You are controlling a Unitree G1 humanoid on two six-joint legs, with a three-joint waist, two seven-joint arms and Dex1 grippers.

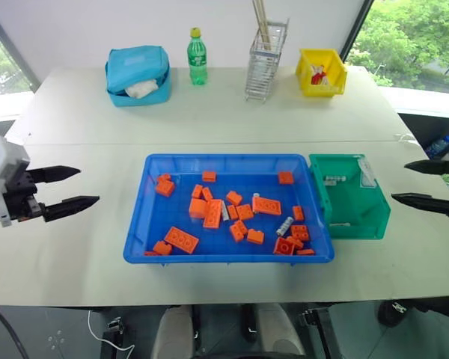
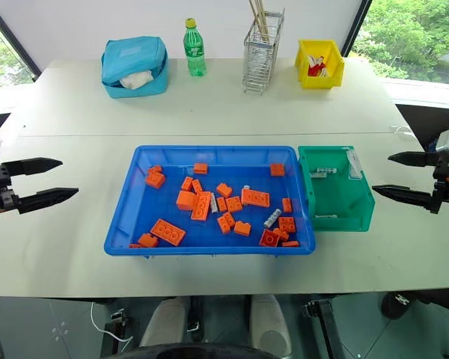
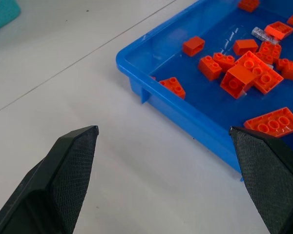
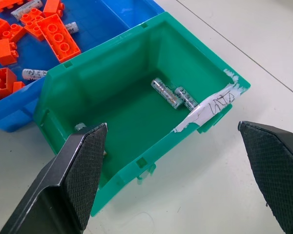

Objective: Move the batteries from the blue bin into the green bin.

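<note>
Batteries (image 4: 172, 93) lay in green bin (image 1: 359, 217), others in blue bin (image 1: 142, 232); left pincer (image 1: 69, 188), right pincer (image 1: 425, 182) wide, empty.

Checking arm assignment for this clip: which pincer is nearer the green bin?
Right. The right pincer hovers open just beside the green bin, on its outer side. The left pincer sits open far across the blue bin, off that tray's opposite edge.

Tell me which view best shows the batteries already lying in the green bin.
The right wrist view: it looks straight into the green bin, where two batteries lie side by side on the floor. The eye views show them as small pale slivers near the far wall.
</note>
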